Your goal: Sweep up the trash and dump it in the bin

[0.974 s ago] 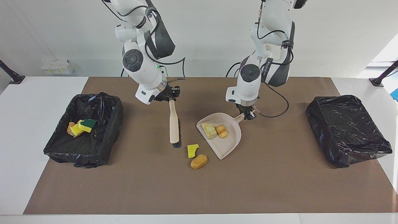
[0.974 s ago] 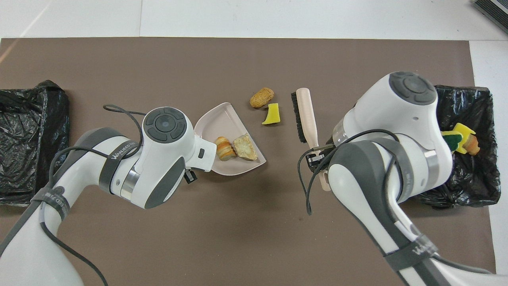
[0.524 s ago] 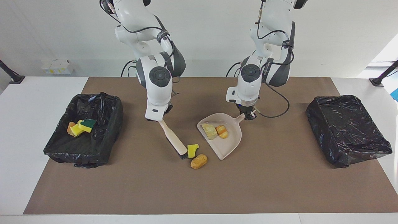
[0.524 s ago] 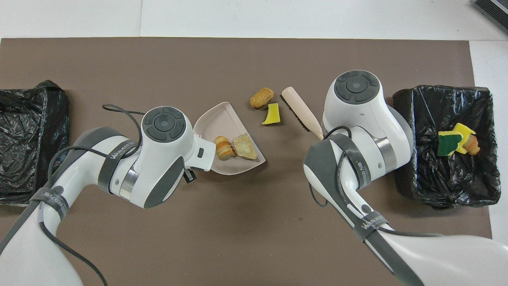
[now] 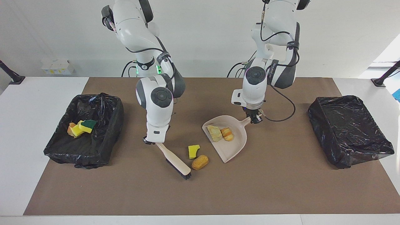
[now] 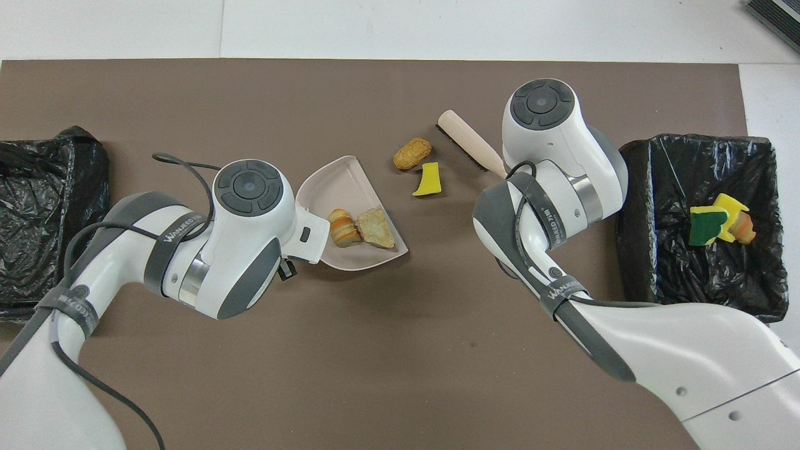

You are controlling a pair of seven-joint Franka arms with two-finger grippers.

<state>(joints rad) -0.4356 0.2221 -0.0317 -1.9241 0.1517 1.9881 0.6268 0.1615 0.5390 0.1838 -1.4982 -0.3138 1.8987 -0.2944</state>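
Beige plastic is what my left arm carries. My right gripper (image 5: pixel 152 141) is clamped on the handle of the hand brush (image 5: pixel 175 161), which slants away from the robots with its black bristles on the brown mat (image 5: pixel 250 187), just past the two loose scraps on the side away from the dustpan; I judge this places the brush to push them toward the pan. My left gripper (image 5: pixel 255 118) is closed on the handle of the dustpan (image 5: pixel 232 148), holding its open lip toward those scraps. The yellow sponge piece (image 5: pixel 193 151) and the orange-brown bread lump (image 5: pixel 200 162) lie side by side on the mat between brush and pan, neither touching the pan. In the pan sit a pale crumbly chunk (image 5: pixel 215 133) and a striped bread piece (image 5: pixel 227 134). The lined bin (image 5: pixel 103 147) at the right arm's end holds yellow and green-backed sponge scraps (image 5: pixel 82 127); the second lined bin (image 5: pixel 350 131) at the left arm's end shows nothing inside. Against half a second ago, the brush head has drawn farther from the robots, clearing the sponge piece it stood against, and the dustpan has shifted slightly toward the left arm's end. The loose scraps have not moved.
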